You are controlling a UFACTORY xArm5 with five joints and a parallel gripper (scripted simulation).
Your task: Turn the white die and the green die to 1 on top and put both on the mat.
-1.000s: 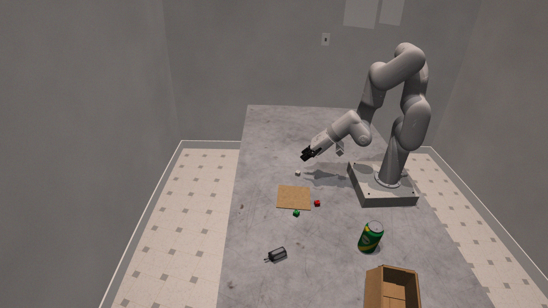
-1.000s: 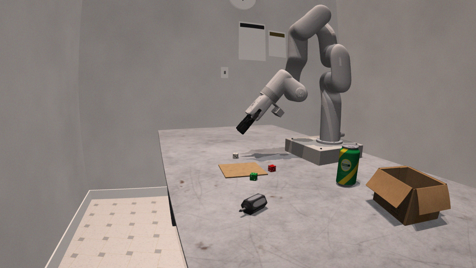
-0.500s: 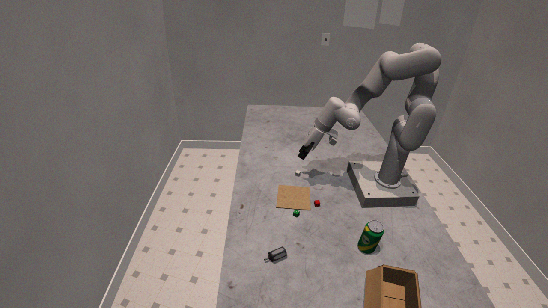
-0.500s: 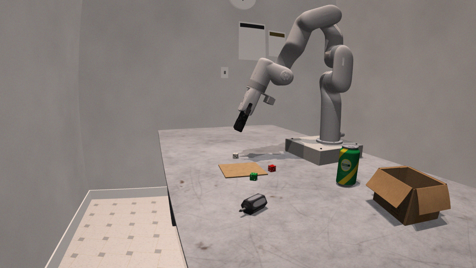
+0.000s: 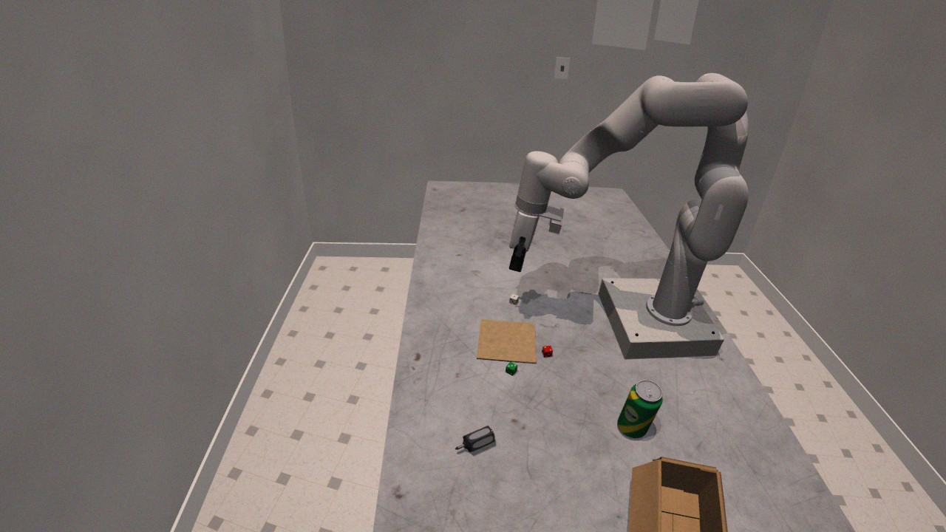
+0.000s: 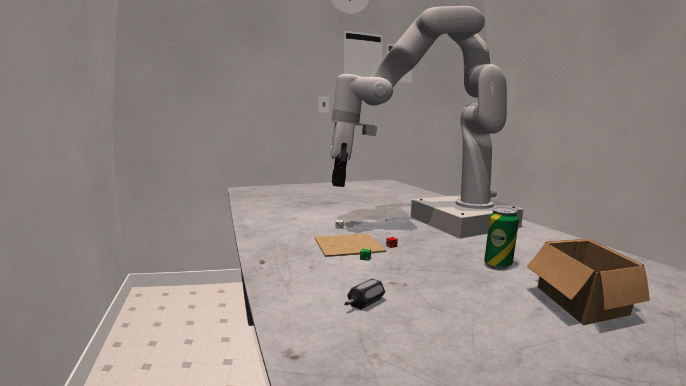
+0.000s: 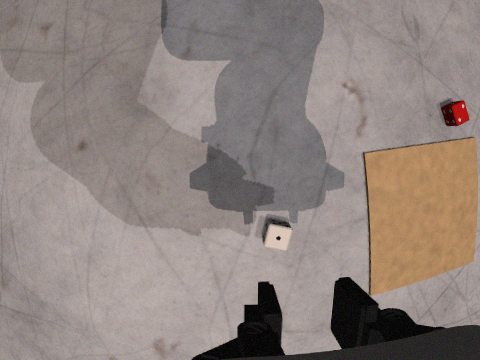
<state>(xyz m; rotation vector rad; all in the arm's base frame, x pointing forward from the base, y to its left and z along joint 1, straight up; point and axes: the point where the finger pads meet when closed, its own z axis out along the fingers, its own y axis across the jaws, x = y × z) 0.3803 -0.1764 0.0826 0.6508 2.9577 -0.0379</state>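
- Wrist view: green die out of frame; white die (image 5: 514, 299) (image 6: 338, 224) (image 7: 277, 237) single-pip face up, sides barely readable
- End effector (image 5: 516, 270) (image 6: 338, 185) (image 7: 302, 306) partly open, holding nothing, pointing down

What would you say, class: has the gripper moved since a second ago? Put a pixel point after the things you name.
Yes. In the exterior view, the gripper (image 5: 516, 267) (image 6: 338, 184) (image 7: 302, 306) has shifted left, nearer in line with the wall switch (image 5: 561, 68) (image 6: 323, 104), and turned more upright.
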